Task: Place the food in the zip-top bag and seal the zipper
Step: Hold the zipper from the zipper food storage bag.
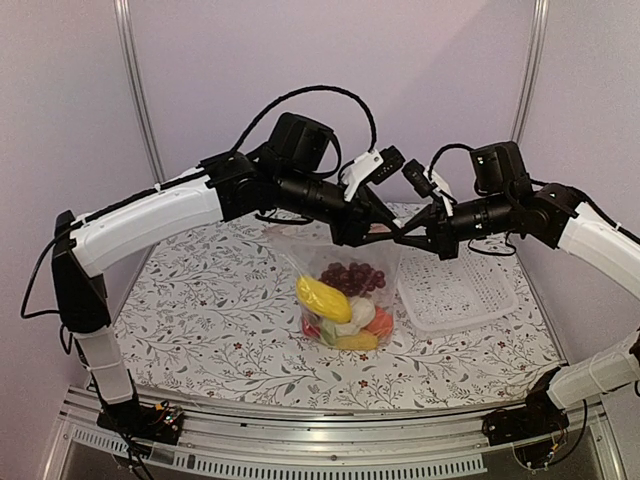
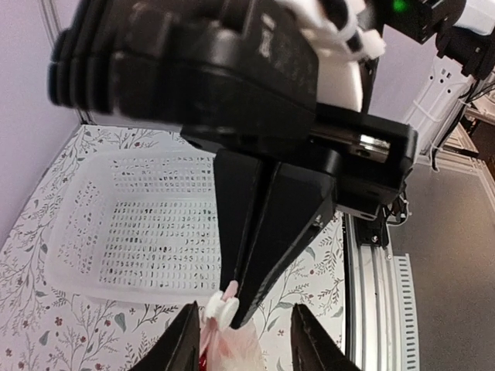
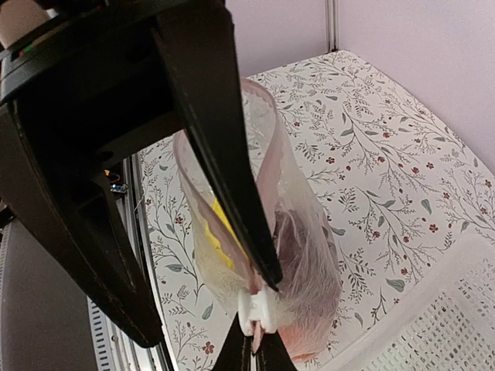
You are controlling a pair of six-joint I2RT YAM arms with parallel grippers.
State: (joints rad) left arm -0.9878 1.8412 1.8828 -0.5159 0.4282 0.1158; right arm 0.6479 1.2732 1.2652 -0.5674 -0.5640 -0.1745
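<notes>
The zip-top bag (image 1: pixel 345 300) hangs above the table between both grippers. It holds the food: purple grapes (image 1: pixel 352 276), a yellow piece (image 1: pixel 322 298), white cauliflower (image 1: pixel 360 312) and an orange fruit (image 1: pixel 380 323). My right gripper (image 3: pixel 255 357) is shut on the pink zipper (image 3: pixel 271 166) strip, right at its white slider (image 3: pixel 257 309). My left gripper (image 2: pixel 246 340) stands open around the bag's top edge (image 2: pixel 232 348). One of its fingers (image 3: pixel 224 154) reaches across the gaping mouth and the other stays outside. In the top view the two grippers' tips (image 1: pixel 392 238) nearly meet.
A white mesh basket (image 1: pixel 455 290) lies on the flower-patterned table (image 1: pixel 200 320), just right of the bag. The metal rail (image 1: pixel 330 440) with both arm bases runs along the near edge. Purple walls close in the back and sides.
</notes>
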